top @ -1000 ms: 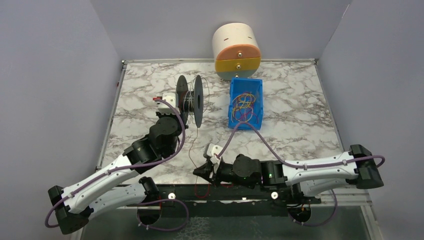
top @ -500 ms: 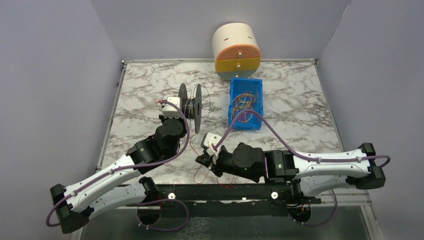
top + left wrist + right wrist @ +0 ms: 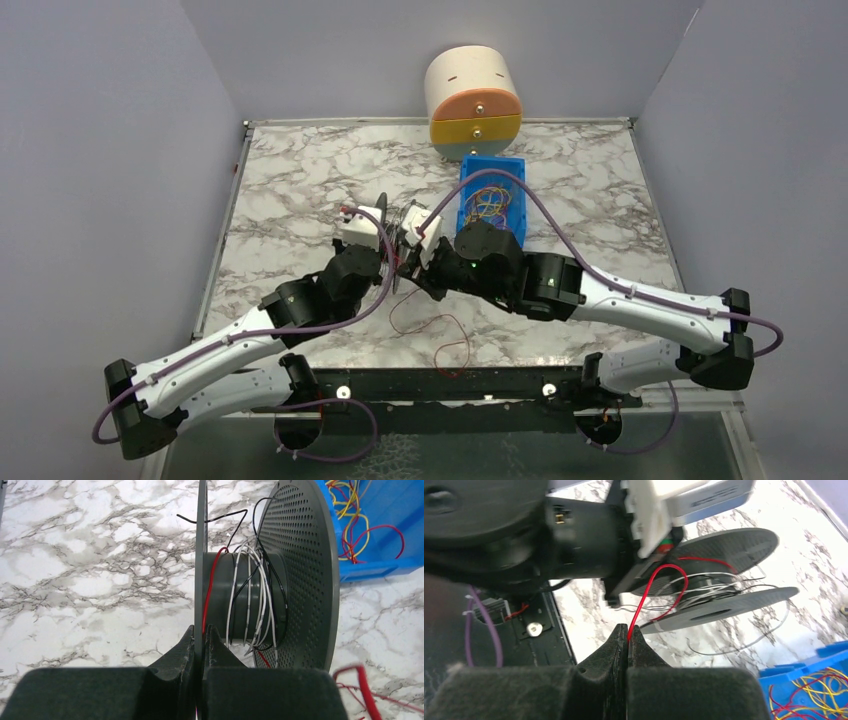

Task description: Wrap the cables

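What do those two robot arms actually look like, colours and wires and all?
Both the left arm and right arm have white tube-like sections joined by chunky black round joints. A purple cable loops loosely along each one. The left claw and right claw each have two black wedge-shaped fingers and a white box behind them.

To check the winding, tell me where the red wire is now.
In the right wrist view, the red wire is pinched in the right pincer and arcs to the spool; its slack loops on the marble table.

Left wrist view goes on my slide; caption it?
Left hand pinching the spool by its near flange, red, white and black wires wound on the core.
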Robot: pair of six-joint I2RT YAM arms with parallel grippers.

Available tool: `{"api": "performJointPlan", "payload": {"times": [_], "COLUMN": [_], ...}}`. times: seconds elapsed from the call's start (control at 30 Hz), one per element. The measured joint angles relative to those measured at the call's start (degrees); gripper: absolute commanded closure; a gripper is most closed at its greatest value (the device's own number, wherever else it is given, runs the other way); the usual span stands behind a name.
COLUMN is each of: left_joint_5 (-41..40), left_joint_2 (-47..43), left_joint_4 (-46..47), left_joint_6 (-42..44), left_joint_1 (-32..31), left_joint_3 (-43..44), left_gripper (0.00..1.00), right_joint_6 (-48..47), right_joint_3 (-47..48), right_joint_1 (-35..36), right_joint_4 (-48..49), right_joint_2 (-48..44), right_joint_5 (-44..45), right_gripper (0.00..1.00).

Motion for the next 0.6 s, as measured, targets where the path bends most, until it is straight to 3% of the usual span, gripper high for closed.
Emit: {"api": "performJointPlan", "payload": {"times": [0.6], "left_joint_5": [3.0], "left_joint_2": [2.2], "left_joint_4": [-8.2], "left_joint_6": [1.3], "left_joint_1": [-4.5], "left_joint_3": [1.3], "left_gripper": [1.0], "right_joint_6": [0.3], "right_joint_3": [3.7], "right_joint_1": [-16.5], "right_joint_4": [-1.6], "right_joint_2": [6.2], "right_joint_5": [-14.8], "right_gripper": [0.99]}}
